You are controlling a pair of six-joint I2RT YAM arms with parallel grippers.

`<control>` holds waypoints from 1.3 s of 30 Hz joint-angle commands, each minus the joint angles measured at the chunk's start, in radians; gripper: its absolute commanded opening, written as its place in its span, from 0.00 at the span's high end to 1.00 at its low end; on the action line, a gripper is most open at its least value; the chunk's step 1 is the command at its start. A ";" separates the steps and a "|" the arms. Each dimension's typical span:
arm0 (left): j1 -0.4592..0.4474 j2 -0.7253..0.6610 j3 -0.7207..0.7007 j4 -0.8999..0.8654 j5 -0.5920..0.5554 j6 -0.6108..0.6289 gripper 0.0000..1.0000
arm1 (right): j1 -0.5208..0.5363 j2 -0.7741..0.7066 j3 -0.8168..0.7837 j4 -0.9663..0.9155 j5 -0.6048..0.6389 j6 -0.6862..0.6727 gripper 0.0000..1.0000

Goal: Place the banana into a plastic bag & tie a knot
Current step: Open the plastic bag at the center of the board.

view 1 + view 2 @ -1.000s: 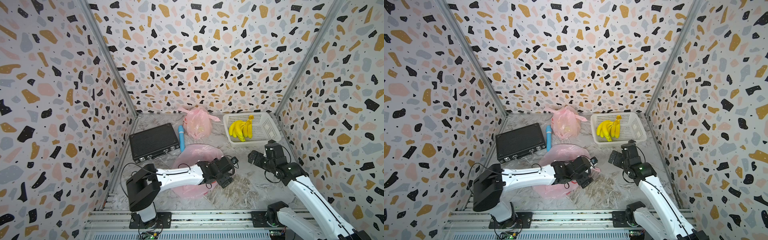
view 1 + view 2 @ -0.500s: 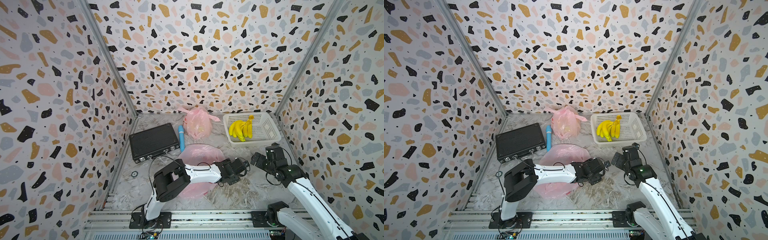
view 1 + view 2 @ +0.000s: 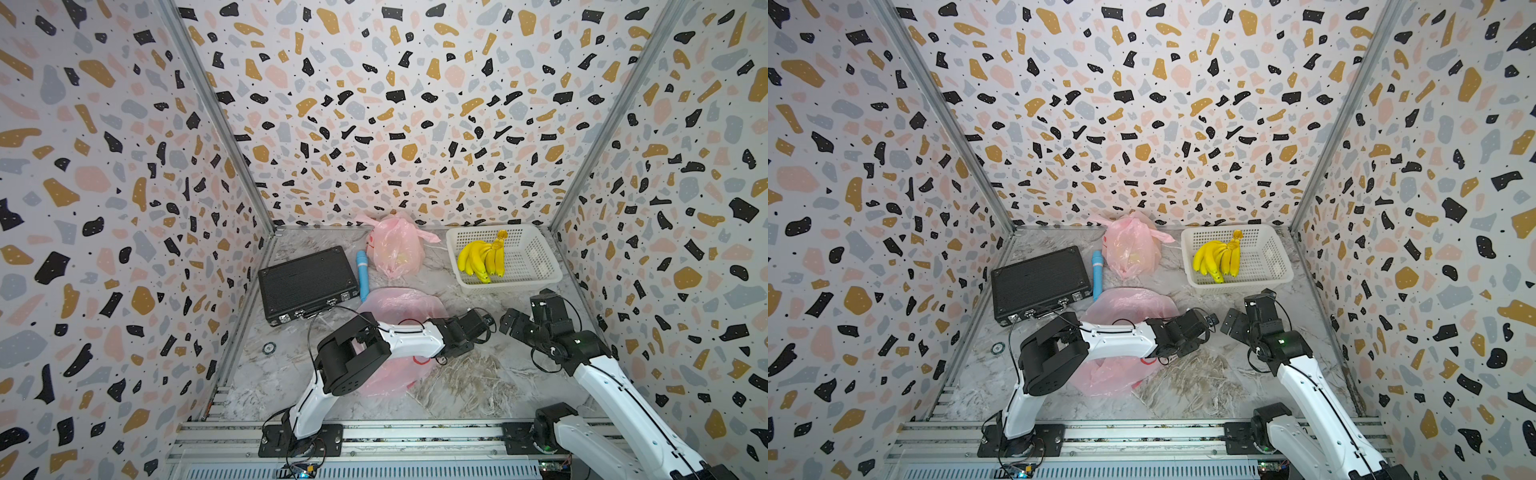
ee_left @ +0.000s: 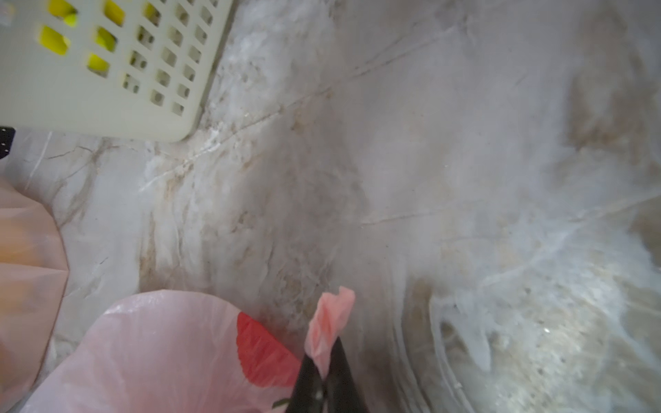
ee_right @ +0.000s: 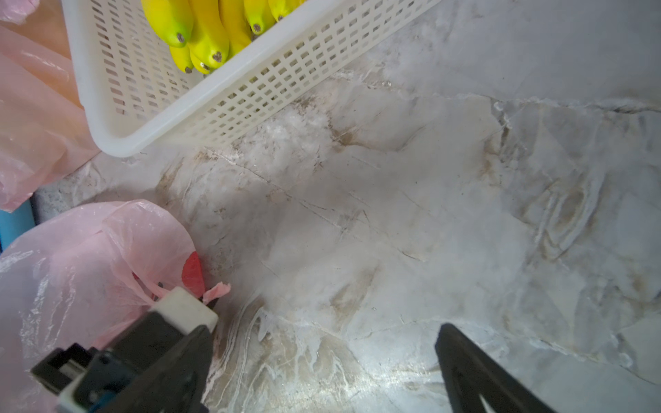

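Pink plastic bag (image 3: 401, 305) lies flat on the table (image 3: 478, 386) beneath the left arm. The left end effector (image 4: 323, 370), open a second ago, is now clamped on the bag's handle tab (image 4: 331, 314), so the mouth can likely be lifted open. The right end effector (image 3: 524, 312) stands wide open and empty. The banana (image 3: 482, 257) lies in the basket (image 3: 536, 257), long axis front-to-back, stem toward the rear wall

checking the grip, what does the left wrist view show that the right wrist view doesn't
Only left wrist: the left fingers close up, shut on a twisted strip of the bag. Only right wrist: the right fingers spread open, a blue tube, bananas in plain sight. Both: the basket, the bag's red print, the marble table.
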 commanded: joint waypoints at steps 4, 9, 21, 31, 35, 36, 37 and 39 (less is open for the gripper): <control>0.028 -0.213 -0.010 0.009 0.023 -0.048 1.00 | -0.005 -0.051 0.002 0.014 -0.124 -0.106 0.00; 0.104 -0.400 -0.097 0.044 0.147 -0.128 1.00 | -0.004 -0.134 -0.030 0.088 -0.226 -0.118 0.00; 0.316 -0.645 -0.194 0.051 0.451 -0.315 1.00 | 0.049 -0.088 0.031 0.234 -0.639 -0.205 0.25; 0.427 -0.713 -0.243 0.084 0.554 -0.478 1.00 | 0.336 0.112 0.172 0.256 -0.504 -0.229 0.33; 0.448 -0.735 -0.259 0.089 0.576 -0.504 1.00 | 0.366 0.211 0.213 0.250 -0.463 -0.243 0.35; 0.453 -0.740 -0.263 0.090 0.580 -0.509 1.00 | 0.369 0.236 0.224 0.247 -0.457 -0.245 0.35; 0.457 -0.745 -0.266 0.088 0.584 -0.515 1.00 | 0.370 0.259 0.233 0.248 -0.458 -0.247 0.35; 0.461 -0.753 -0.272 0.089 0.588 -0.519 1.00 | 0.381 0.297 0.253 0.252 -0.465 -0.247 0.35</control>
